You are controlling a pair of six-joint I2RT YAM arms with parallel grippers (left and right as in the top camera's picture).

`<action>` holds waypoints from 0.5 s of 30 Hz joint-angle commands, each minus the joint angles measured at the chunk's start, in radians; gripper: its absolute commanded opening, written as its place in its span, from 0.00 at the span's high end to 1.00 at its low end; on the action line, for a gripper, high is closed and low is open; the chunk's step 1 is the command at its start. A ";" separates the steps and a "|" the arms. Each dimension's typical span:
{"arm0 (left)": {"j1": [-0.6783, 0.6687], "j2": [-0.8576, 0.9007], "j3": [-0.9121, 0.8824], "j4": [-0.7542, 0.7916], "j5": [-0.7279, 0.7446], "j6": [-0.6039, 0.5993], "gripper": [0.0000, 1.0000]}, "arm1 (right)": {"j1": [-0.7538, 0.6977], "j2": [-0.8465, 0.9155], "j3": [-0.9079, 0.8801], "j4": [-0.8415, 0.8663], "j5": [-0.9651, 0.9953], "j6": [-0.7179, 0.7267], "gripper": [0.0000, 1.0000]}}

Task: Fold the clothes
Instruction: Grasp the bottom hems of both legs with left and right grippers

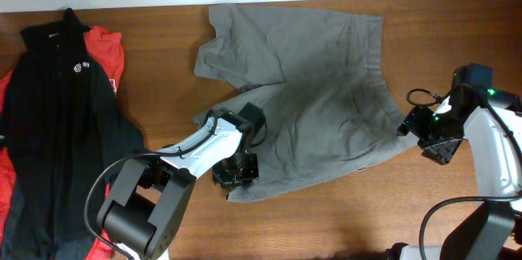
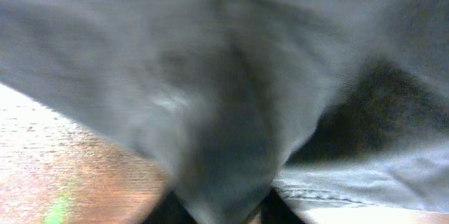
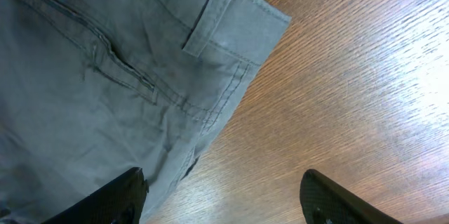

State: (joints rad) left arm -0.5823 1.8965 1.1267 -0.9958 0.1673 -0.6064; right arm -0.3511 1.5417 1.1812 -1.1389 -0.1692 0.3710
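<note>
- I counted one pair of grey shorts (image 1: 318, 72), spread on the wooden table (image 1: 326, 219), waistband toward my right arm, one leg hem at the far edge and the other at the near side.
- Two other garments lay well off the shorts' left side: one black jacket (image 1: 57, 105), and one red garment (image 1: 104, 48) showing from under it.
- The clearest marking I found was one small round white logo (image 1: 79, 68) on the jacket, too small to read. I saw no writing on the shorts.
- Two arms were in view, one at each side of the shorts.
- The left gripper (image 1: 236, 170) sat on the shorts' near leg hem. Its wrist view was blurred, but cloth funnelled down between the two dark fingers, so I took it as still closing on a fold of the shorts.
- The right gripper (image 1: 408, 125) was at the shorts' waistband corner, jaws spread wide and gripping nothing, one finger over the cloth edge and the other over bare wood.
- One belt loop (image 3: 210, 20) and one pocket seam (image 3: 98, 48) showed near that corner.
</note>
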 commanded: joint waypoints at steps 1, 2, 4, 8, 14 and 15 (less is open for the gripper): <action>-0.001 -0.001 -0.032 0.009 -0.045 0.005 0.99 | 0.003 -0.004 -0.006 -0.002 0.047 0.031 0.26; 0.015 -0.001 -0.032 0.008 -0.089 0.005 0.99 | 0.003 -0.004 -0.006 -0.006 0.048 0.031 0.26; 0.049 -0.001 -0.032 0.009 -0.120 0.005 0.99 | 0.003 -0.004 -0.006 -0.013 0.047 0.031 0.25; 0.174 -0.001 -0.032 0.020 -0.177 0.005 0.99 | 0.004 -0.004 -0.006 -0.017 0.047 0.037 0.26; 0.350 -0.001 -0.032 0.122 -0.159 0.024 0.99 | 0.005 0.004 -0.024 -0.004 0.041 0.108 0.34; 0.364 -0.001 -0.032 0.134 -0.142 0.024 0.99 | 0.005 0.006 -0.028 -0.003 0.035 0.117 0.34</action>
State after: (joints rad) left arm -0.2867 1.8771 1.1179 -0.9150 0.0967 -0.5983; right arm -0.3504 1.5417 1.1755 -1.1446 -0.1425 0.4316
